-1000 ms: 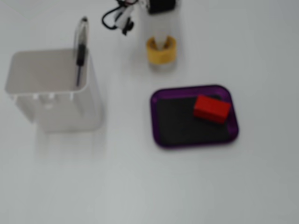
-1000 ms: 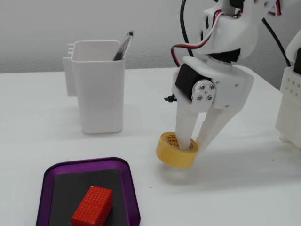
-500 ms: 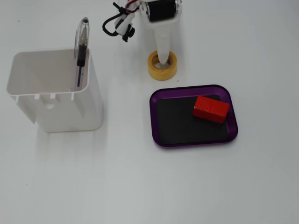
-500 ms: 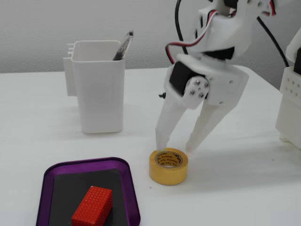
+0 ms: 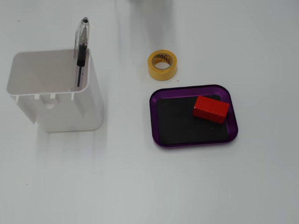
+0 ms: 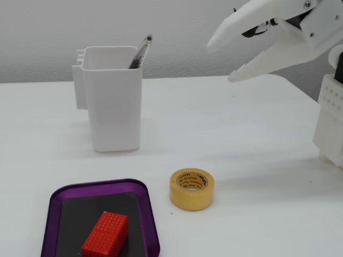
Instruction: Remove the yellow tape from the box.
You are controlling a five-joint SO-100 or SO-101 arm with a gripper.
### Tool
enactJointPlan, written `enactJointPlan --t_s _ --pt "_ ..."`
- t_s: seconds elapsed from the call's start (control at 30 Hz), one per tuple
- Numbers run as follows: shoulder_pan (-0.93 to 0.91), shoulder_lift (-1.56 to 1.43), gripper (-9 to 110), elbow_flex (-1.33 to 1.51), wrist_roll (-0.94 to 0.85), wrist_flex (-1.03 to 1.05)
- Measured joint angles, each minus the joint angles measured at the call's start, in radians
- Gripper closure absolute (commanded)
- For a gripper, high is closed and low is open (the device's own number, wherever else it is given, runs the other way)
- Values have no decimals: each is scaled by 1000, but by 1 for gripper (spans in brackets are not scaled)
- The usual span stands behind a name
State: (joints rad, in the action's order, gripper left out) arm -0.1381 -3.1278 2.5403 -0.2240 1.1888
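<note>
The small yellow ring-shaped roll of tape (image 6: 192,188) lies flat on the white worktop (image 6: 257,214) just outside the shallow purple tray (image 5: 193,140), so the removal looks complete, which fits the white two-finger tool (image 6: 222,60) hanging high, fingers apart and empty.

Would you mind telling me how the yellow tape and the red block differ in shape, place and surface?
The yellow tape is a ring with an open core lying flat on the bare table; the red block is a solid rectangular brick lying inside the purple box. In the lower fixed view the block's faces look finely textured, while the tape's outer band looks smooth. Neither is held; the gripper is raised and open.
</note>
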Motion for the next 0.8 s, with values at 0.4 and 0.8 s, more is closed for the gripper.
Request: enactJointPlan --t_s 0.4,0.8 --pt "-67 -227 86 411 37 -32" --pt "-67 -227 101 518 179 -20"
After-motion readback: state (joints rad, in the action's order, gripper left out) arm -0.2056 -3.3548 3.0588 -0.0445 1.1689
